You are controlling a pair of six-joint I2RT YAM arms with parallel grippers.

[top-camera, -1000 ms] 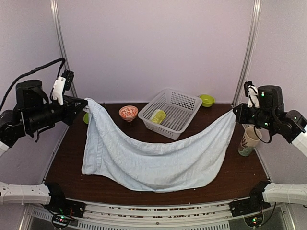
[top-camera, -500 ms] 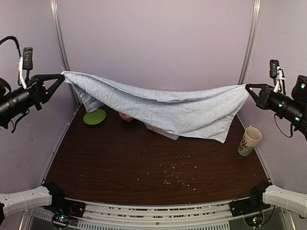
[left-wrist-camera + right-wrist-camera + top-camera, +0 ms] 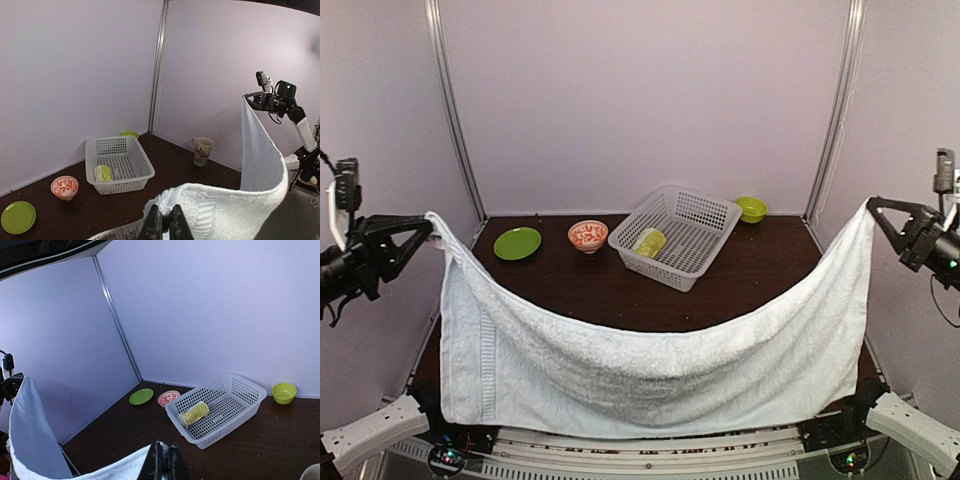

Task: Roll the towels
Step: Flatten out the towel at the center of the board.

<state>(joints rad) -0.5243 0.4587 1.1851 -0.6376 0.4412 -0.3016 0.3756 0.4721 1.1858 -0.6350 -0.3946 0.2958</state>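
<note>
So the blue towel [image 3: 650,370] was hanging stretched out between both arms, sagging in the middle down over the near edge of the table. The left gripper [image 3: 430,220] was clamped tight on its top left corner and the right gripper [image 3: 868,204] was pinching the top right one, both up high and well apart. The green towel [image 3: 649,242] sat rolled up inside the basket [image 3: 705,215] at the back, with a red bowl [image 3: 587,235] and green plate [image 3: 517,243] off to its left
</note>
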